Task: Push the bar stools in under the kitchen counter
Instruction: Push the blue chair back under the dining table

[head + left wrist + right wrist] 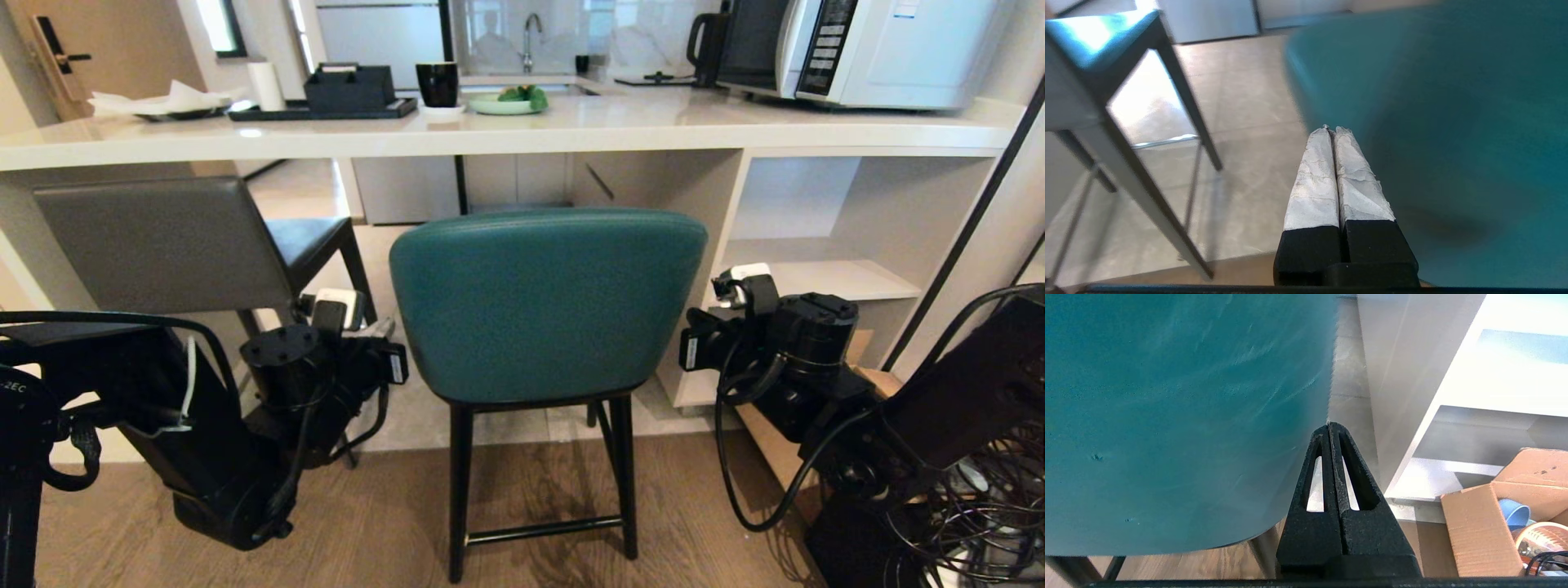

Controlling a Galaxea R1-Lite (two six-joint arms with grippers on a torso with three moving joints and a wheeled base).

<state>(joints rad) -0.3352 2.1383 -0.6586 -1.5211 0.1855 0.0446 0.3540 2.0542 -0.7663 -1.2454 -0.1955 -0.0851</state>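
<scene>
A teal bar stool (547,302) stands in the middle, its back towards me, in front of the white kitchen counter (653,122). The dark grey stool (163,245) stands at the left, its seat partly under the slab. My left gripper (1332,130) is shut and empty. Its tips are at the left edge of the teal backrest (1433,122), with the grey stool's legs (1180,90) beyond. Shut as well, my right gripper (1329,425) has its tips at the right edge of the teal backrest (1167,416). Whether either one touches the backrest I cannot tell.
Open white shelves (816,278) close the counter's right end, close to the right arm. On the counter are a microwave (857,49), a black cup (438,83), a green plate (508,102) and a black tray (343,106). A cardboard box (1474,522) sits on the floor at the right.
</scene>
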